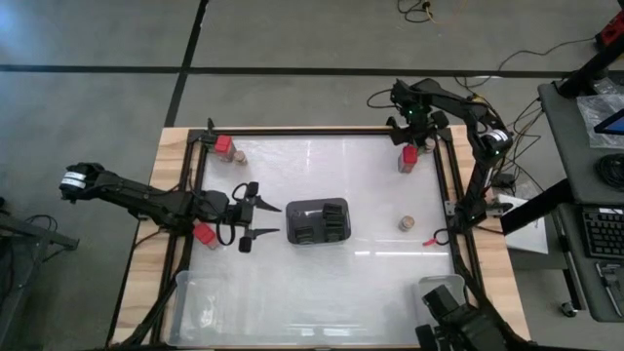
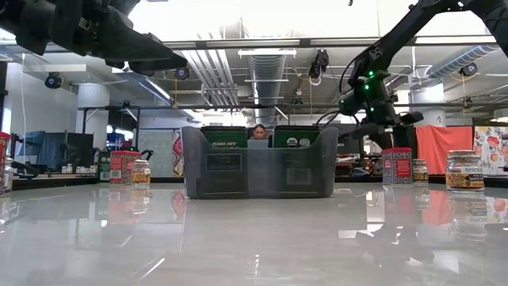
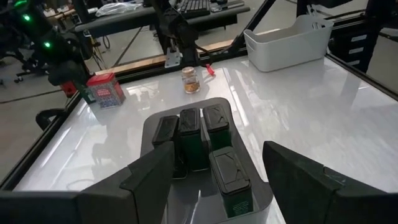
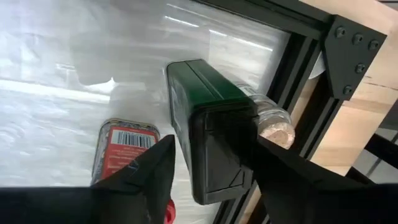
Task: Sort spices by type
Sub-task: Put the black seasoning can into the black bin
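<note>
At the far right corner, our right gripper [image 4: 208,165] straddles a green spice tin [image 4: 208,118] — we cannot tell whether it grips — beside a red tin [image 4: 124,152] and a small jar [image 4: 273,124]. Our left gripper [image 1: 261,220] hangs open before the dark holder [image 1: 318,221] — ready for its tins.

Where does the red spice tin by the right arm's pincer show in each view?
High view: red spice tin at the table's far right.
Low view: right of the dark holder.
Left wrist view: beyond the holder, near the table edge.
Right wrist view: beside a green tin.
Shared landmark: the holder, absent only from the right wrist view.
</note>
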